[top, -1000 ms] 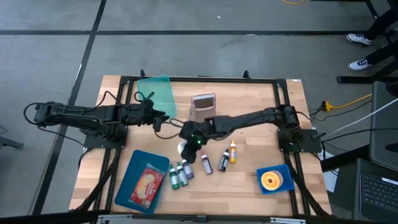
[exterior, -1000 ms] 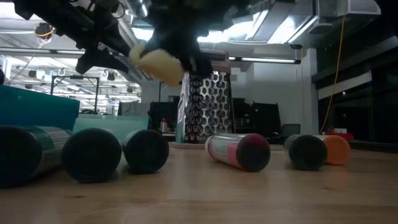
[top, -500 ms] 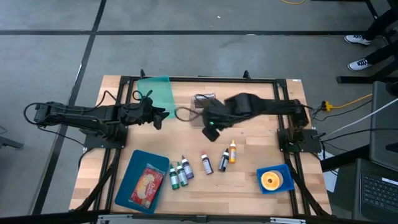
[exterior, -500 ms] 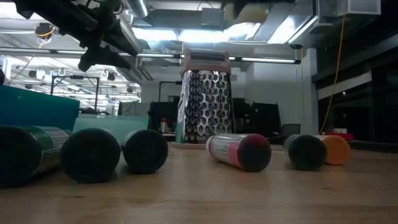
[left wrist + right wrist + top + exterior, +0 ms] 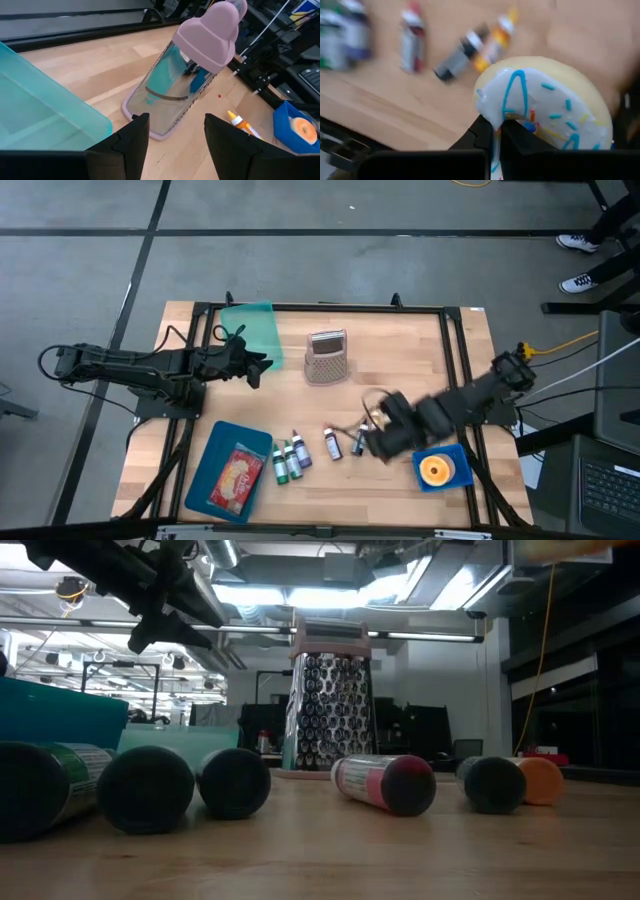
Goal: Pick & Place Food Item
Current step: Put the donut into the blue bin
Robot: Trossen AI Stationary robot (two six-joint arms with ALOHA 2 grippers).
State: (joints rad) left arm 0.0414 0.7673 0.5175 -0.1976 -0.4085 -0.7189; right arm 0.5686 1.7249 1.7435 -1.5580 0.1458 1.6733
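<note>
Your blue tray (image 5: 205,480) at lower left holds a red packet (image 5: 236,477); the blue dish (image 5: 448,476) at lower right holds an orange ring (image 5: 434,470). Your right pincer (image 5: 498,131) pinches the donut (image 5: 545,102) beside that dish; the left pincer (image 5: 172,131) is spread.

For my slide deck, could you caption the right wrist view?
Right gripper shut on a white-iced donut with blue squiggles, carried above small bottles lying on the wooden table.
</note>
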